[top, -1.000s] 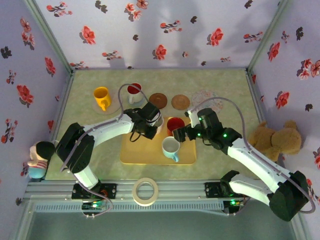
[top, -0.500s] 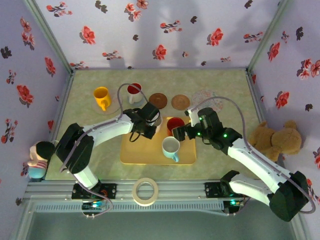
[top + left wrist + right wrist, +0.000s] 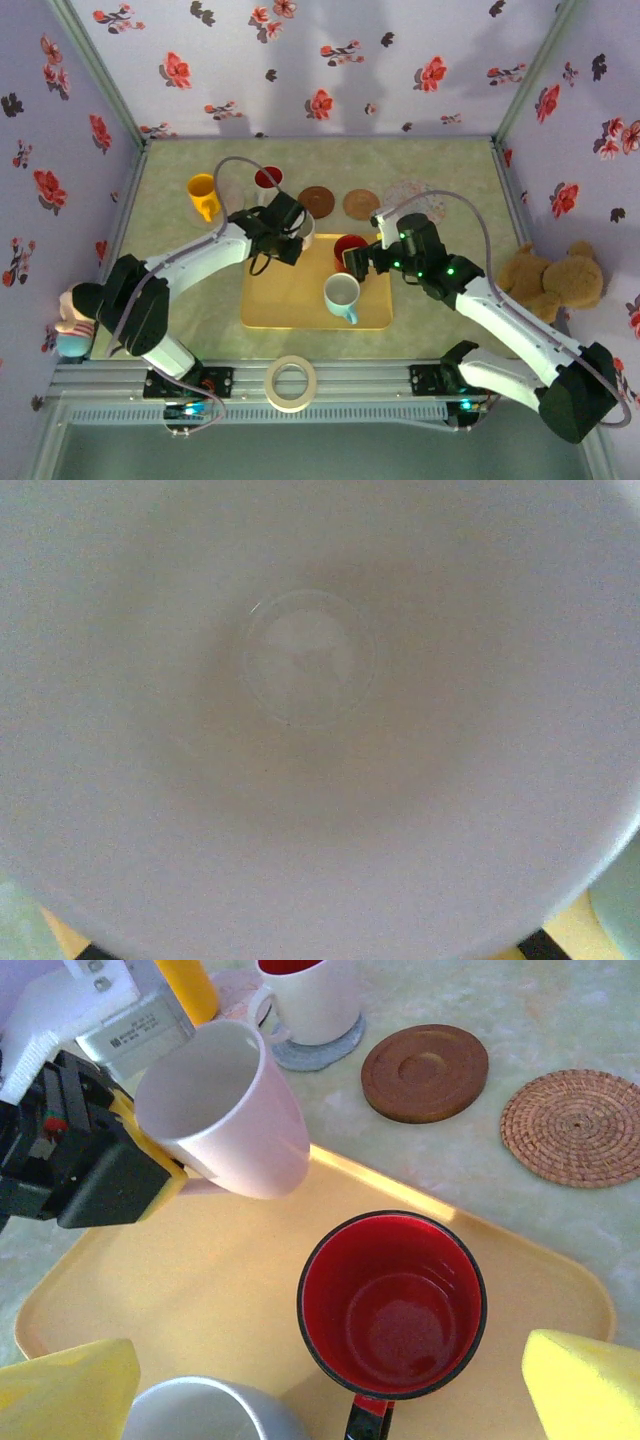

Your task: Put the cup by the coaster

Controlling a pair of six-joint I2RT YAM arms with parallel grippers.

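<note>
On the bench (image 3: pixel 455 215) lie a yellow tray (image 3: pixel 285 300), behind it a wooden coaster (image 3: pixel 317 199) and a wicker coaster (image 3: pixel 361 204), and seemingly a pale mat (image 3: pixel 412 194).

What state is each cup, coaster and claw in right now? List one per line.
White cup, gripped by left claw, tilted, empty.
Left claw, shut on white cup.
Right claw, open, above red mug.
Red mug, upright on tray, empty.
Wooden coaster, bare.
Woven coaster, bare.
Red-lined white mug, upright on grey coaster.
</note>
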